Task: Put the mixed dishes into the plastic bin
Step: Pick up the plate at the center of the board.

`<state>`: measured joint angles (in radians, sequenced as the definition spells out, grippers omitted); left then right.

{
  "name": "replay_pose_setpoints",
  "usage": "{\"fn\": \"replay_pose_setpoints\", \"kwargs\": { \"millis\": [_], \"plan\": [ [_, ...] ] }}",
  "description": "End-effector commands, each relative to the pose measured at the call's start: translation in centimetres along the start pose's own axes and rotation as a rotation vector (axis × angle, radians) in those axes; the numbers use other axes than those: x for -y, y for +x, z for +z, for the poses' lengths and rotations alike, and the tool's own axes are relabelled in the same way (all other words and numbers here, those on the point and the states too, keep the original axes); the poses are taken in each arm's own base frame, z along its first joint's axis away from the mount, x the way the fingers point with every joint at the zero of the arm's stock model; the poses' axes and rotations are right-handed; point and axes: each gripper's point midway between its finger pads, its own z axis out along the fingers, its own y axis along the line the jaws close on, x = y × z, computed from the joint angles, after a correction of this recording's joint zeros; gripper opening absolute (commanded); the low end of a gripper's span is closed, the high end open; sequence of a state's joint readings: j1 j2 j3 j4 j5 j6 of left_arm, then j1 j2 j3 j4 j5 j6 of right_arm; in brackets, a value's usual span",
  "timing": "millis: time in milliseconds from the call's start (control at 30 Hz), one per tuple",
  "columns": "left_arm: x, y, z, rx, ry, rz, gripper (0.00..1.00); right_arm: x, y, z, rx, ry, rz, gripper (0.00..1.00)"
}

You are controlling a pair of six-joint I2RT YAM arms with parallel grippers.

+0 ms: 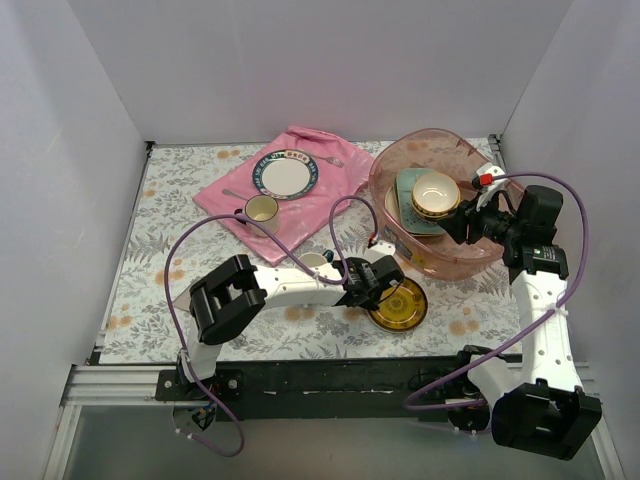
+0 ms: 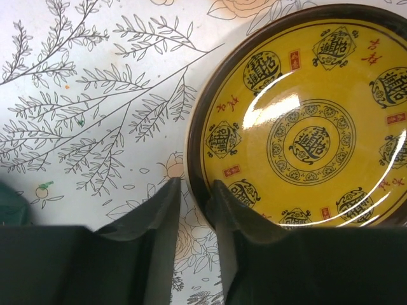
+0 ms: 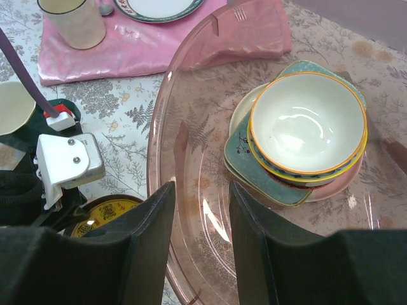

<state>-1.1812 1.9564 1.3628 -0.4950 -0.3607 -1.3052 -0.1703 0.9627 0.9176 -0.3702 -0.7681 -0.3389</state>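
Well, in the top view the left gripper (image 1: 384, 290) was low in the centre of the frame, at the left edge of the yellow plate (image 1: 400, 308). This plate lay flat on the flowered table cover (image 1: 150, 300), just below the plastic bin (image 1: 440, 262). In the left wrist view the 2 fingers stood on the 2 sides of the plate's dark rim, 1 over the cover and 1 over the yellow face. The gap between them was narrow, but I could not tell if they really pinched the rim.

The right gripper (image 3: 201, 187) was at the right side of the bin, in the middle right of the top view. Its fingers were spread with an open gap; the pink wall ran under 1 finger and the other was over the inside.

Inside the bin, in the right half of the right wrist view, a cream bowl (image 3: 308, 121) sat on top of a stack, with a green tray (image 3: 245, 149) and a pink plate (image 3: 337, 187) under it. In the upper centre of the top view, the pink cloth (image 1: 335, 185) carried a round plate (image 1: 285, 175) with a dark patterned rim and a cream mug (image 1: 262, 209), near each other but apart.
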Motion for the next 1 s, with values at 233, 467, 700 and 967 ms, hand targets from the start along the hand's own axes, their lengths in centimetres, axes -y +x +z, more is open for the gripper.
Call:
{"fn": "replay_pose_setpoints", "kwargs": {
  "millis": [233,467,700,967],
  "plan": [
    [-0.1,-0.6,-1.4,0.014,0.011,0.008,0.41,-0.1,-0.9,-0.3,0.035,-0.004,-0.018,0.47],
    [0.2,-1.0,-2.0,0.023,0.032,0.007,0.21,0.0,-0.8,-0.4,0.035,0.000,-0.015,0.48],
    [0.3,-2.0,-3.6,0.049,0.058,-0.006,0.00,0.0,-1.1,-0.5,0.038,-0.001,-0.018,0.48],
    [0.4,-3.3,-5.5,0.093,0.089,-0.034,0.04,-0.1,-1.1,-0.6,0.035,-0.003,-0.021,0.48]
  ]
}}
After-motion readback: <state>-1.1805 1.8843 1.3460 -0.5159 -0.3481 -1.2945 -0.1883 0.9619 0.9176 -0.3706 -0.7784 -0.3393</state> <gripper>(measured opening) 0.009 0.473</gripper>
